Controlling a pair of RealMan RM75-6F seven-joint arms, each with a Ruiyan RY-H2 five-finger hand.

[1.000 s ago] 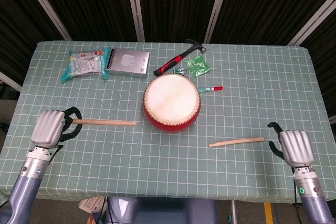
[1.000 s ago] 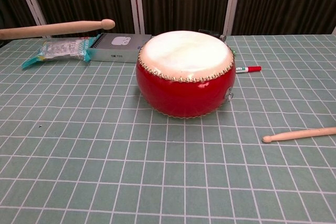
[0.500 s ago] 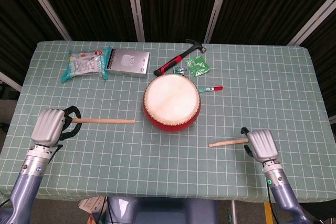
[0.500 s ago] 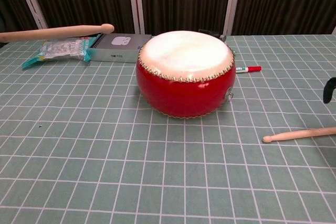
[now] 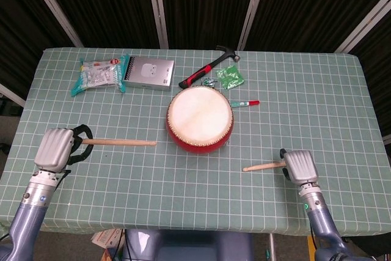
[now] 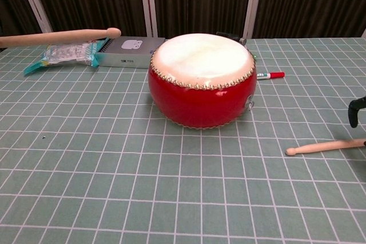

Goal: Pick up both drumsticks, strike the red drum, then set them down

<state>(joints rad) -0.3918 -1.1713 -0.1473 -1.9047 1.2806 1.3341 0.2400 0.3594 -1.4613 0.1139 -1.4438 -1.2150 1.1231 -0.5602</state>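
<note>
Between the two robot hands, centre of tabletop [image 5: 317,90]: red drum [image 5: 200,118], squat round barrel, glossy red shell, pale skin head, ring of metal studs at the rim.

Left robot hand [image 5: 55,149]: grey smooth casing, fingers curled around butt of left drumstick [image 5: 119,142]; plain light wood, slender round shaft, rounded bead tip pointing toward red drum, raised above the cloth in chest view.

Right robot hand [image 5: 298,166]: grey casing, set over butt end of right drumstick [image 5: 263,166]; same pale wood, tip toward red drum, lying flat on tabletop. Not yet gripped; black fingers partly open around the stick.

Beyond left robot hand, far side: clear crinkled plastic packet [image 5: 101,73] with teal edges; beside it, flat grey rectangular box [image 5: 149,73].

Beyond red drum: hammer [image 5: 208,66], dark metal head, red-and-black handle; small green packet [image 5: 231,77]; red-capped marker [image 5: 245,102] just beside red drum.

Tabletop covering: green cloth, white grid lines.
</note>
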